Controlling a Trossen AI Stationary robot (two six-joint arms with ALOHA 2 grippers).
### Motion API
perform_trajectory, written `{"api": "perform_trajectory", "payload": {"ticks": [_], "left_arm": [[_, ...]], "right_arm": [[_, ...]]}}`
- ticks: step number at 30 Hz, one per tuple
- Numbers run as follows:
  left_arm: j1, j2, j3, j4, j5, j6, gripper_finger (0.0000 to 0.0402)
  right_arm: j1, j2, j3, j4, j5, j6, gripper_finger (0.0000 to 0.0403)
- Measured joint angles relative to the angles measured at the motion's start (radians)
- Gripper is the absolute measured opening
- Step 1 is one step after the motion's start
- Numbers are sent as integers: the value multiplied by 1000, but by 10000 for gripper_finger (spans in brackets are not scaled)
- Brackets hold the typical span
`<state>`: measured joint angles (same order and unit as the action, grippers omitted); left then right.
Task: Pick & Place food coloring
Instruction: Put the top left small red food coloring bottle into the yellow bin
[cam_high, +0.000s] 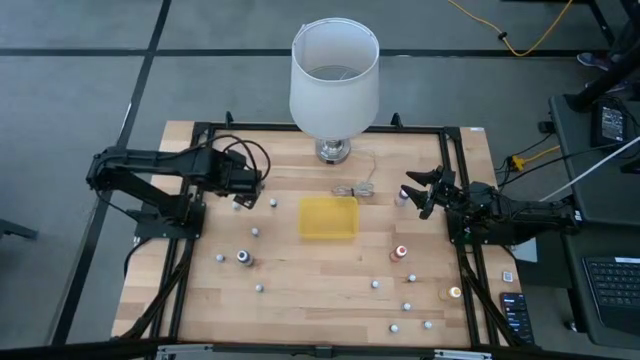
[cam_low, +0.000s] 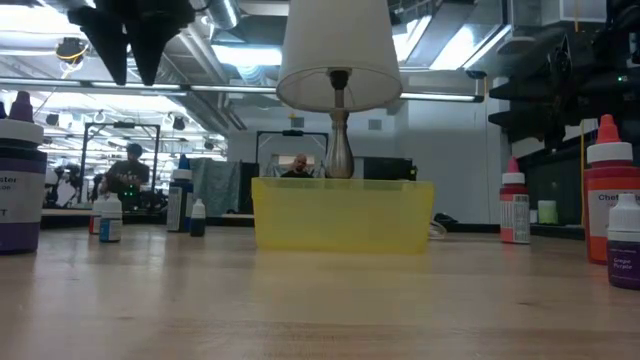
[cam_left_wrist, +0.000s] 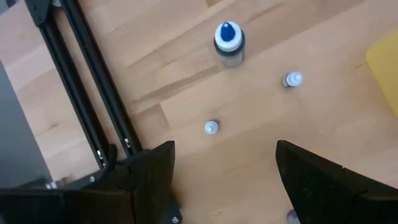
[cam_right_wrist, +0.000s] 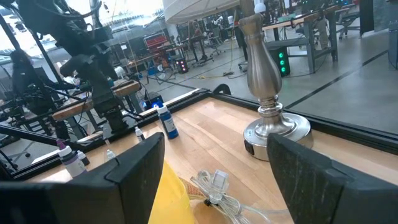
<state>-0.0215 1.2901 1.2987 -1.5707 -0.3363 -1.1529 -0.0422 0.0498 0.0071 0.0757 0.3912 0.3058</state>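
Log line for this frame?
left gripper: open, empty, left of tray | right gripper: open, empty, right of tray | bottles: scattered on table | tray: empty

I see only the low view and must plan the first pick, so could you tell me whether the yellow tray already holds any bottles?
Observer: From above, the yellow tray shows no bottles inside.
Operator: Thank you. Where is the left gripper?
Observer: The left gripper hangs open and empty above the table, on the left arm's side of the tray.
Operator: And the right one?
Observer: The right gripper is open too, on the tray's other side, holding nothing.
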Motion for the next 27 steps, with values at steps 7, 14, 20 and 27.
{"api": "perform_trajectory", "payload": {"ticks": [7, 14, 20, 27], "left_arm": [[5, 50, -2, 0, 18, 105, 271], [25, 33, -87, 7, 48, 119, 271], [32, -5, -206, 47, 73, 120, 271], [37, -15, -318, 176, 89, 154, 271]], "right_arm": [[0, 0, 0, 0, 0, 0, 283], [0, 0, 0, 0, 0, 0, 283], [0, 0, 0, 0, 0, 0, 283], [0, 0, 0, 0, 0, 0, 283]]}}
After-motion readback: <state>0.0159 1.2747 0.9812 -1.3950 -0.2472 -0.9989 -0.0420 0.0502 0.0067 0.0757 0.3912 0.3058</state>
